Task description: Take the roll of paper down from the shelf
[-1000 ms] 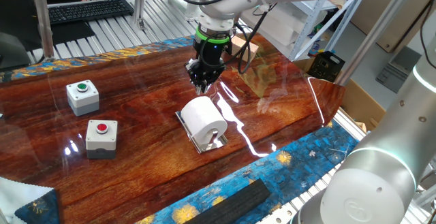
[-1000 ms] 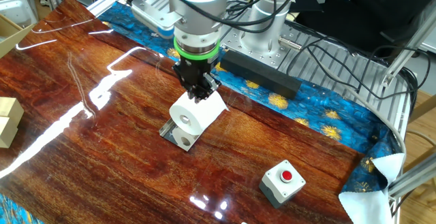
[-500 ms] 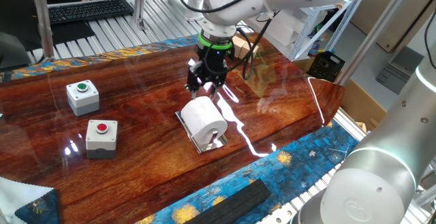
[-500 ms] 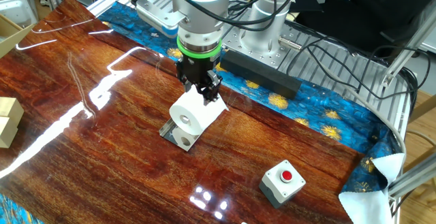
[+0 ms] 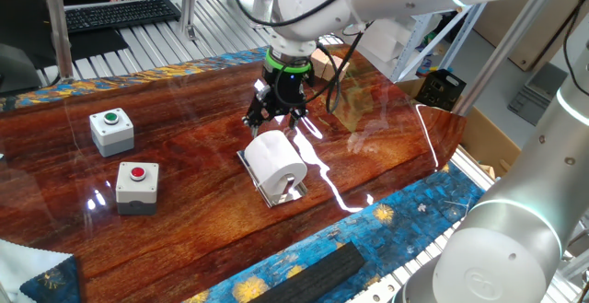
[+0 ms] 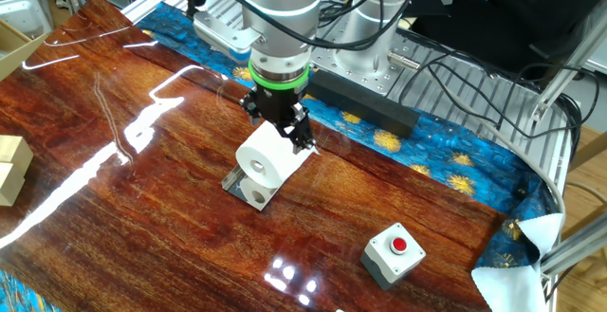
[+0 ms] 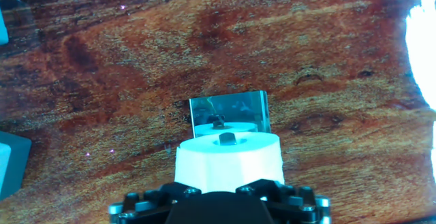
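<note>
The roll of paper is a white cylinder lying on its side on the shelf, a small shiny steel plate with a short bracket on the wooden table. It also shows in the other fixed view on the plate. My gripper hangs just above the roll's rear end, open, with one finger on each side of the roll. In the hand view the roll fills the bottom centre, with the mirror plate beyond it. The fingertips are hidden there.
A green-button box and a red-button box stand at the left of the table. The red one is at the near right in the other fixed view. A cardboard box sits behind the arm. A black bar lies on the blue cloth edge.
The gripper fingers were together a second ago and have spread apart. The hand has come down closer to the roll's rear end. The roll and plate have not moved.
</note>
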